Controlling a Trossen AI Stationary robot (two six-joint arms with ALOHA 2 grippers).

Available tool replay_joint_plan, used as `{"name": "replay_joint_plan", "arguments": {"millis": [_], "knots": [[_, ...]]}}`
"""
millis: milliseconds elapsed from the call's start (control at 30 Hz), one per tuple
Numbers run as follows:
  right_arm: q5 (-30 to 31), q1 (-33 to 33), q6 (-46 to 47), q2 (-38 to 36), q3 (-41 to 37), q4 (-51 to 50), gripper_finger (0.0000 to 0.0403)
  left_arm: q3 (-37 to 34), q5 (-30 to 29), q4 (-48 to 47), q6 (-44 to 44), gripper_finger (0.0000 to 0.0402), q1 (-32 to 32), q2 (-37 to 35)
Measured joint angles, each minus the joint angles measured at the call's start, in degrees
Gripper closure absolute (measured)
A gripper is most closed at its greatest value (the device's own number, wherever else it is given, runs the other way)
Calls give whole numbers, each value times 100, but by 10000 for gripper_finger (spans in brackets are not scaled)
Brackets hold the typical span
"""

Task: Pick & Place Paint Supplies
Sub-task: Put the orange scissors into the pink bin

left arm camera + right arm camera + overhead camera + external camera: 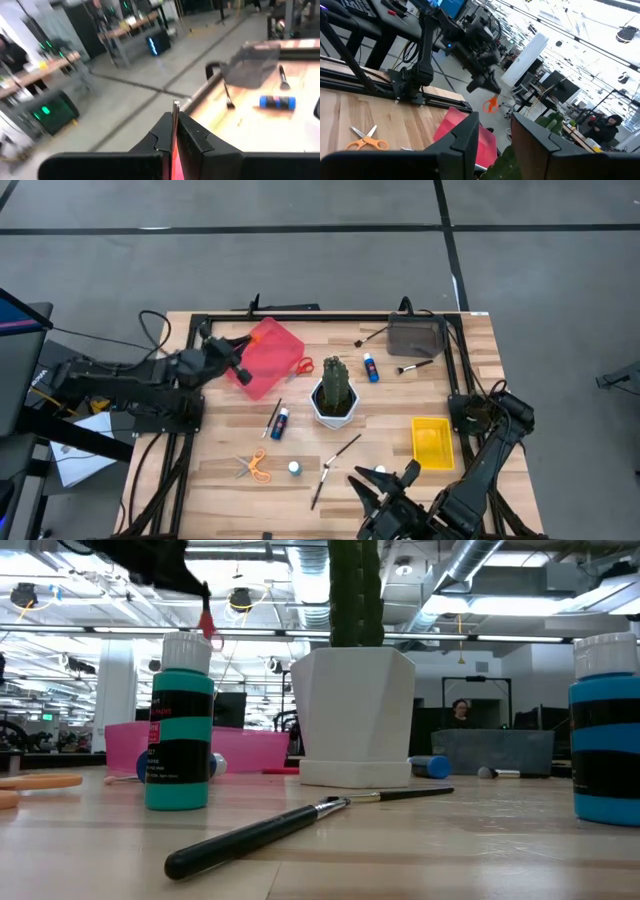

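Left gripper (243,366) above wooden table (480,380)

- The bench (470,380) is pale wood with a visible grain.
- The pink tray (266,355) looks like smooth translucent plastic.
- The white pot (355,715) looks matt.
- The nearest paintbrush (260,833) has a glossy dark handle.
- The yellow bin (431,442) looks like plastic.

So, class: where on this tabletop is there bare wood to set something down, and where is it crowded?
Bare wood: beside the yellow bin toward the cactus pot, and the table's left edge below the pink tray. Crowded: around the orange scissors, paint bottles and brushes near the cactus.
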Motion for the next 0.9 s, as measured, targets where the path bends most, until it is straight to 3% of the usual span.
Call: {"name": "replay_joint_plan", "arguments": {"millis": [133,333,567,900], "knots": [[0,8,1,-2,0,-71,294,206,1246,-890,-719,396,911,284],[0,19,319,-60,5,-495,294,234,2522,-971,-986,396,1851,1056],[4,107,965,-160,11,-1098,294,234,3483,-944,-988,396,2690,1975],[0,152,1052,-181,4,-1162,294,234,4271,-940,-1021,396,3216,2451]]}}
